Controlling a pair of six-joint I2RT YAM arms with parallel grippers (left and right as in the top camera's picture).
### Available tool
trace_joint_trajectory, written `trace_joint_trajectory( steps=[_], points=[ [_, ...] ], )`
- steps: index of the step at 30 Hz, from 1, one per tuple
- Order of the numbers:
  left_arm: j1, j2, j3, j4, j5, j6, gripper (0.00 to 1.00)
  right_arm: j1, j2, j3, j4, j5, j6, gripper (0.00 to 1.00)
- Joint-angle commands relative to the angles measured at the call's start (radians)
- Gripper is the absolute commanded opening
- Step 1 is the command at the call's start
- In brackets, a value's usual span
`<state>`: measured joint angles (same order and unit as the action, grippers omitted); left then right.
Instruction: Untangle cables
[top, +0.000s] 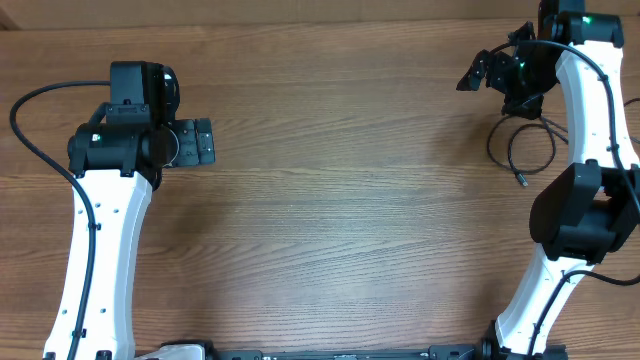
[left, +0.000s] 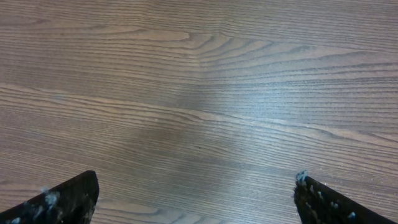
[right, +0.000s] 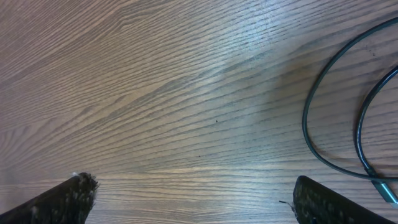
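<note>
The cables (top: 512, 150) lie as a small loose coil of thin black cord at the table's far right, with a silver-tipped plug (top: 520, 182) at the near end. In the right wrist view two arcs of the cables (right: 309, 134) curve along the right edge and end in a plug (right: 382, 186). My right gripper (top: 492, 56) hovers open just beyond and left of the coil, over bare wood (right: 196, 199), holding nothing. My left gripper (top: 208, 142) stands open far off at the left, with only wood under it (left: 196, 199).
The wooden table (top: 340, 200) stretches between the two arms. A thicker black robot cable (top: 30, 140) loops beside the left arm. The right arm's white links (top: 590, 110) stand right beside the coil.
</note>
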<state>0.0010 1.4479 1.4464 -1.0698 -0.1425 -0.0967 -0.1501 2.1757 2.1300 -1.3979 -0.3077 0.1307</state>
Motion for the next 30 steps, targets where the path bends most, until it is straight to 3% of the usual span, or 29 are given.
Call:
trace_joint_trajectory(
  steps=[1,12,16,23,30],
  points=[
    [0.005,0.003,0.008,0.000,0.009,0.011,1.00,-0.002,-0.025,0.018,0.005,-0.005,-0.005,1.00],
    [0.005,-0.030,0.007,-0.003,-0.007,0.036,1.00,-0.002,-0.025,0.018,0.005,-0.005,-0.005,1.00],
    [0.005,-0.134,-0.052,0.085,-0.002,0.045,1.00,-0.002,-0.025,0.018,0.005,-0.005,-0.005,1.00],
    [0.005,-0.435,-0.447,0.596,0.116,-0.002,1.00,-0.002,-0.025,0.018,0.005,-0.005,-0.005,1.00],
    [0.005,-0.728,-0.843,1.019,0.143,-0.244,0.99,-0.002,-0.025,0.018,0.005,-0.005,-0.005,1.00]
  ],
)
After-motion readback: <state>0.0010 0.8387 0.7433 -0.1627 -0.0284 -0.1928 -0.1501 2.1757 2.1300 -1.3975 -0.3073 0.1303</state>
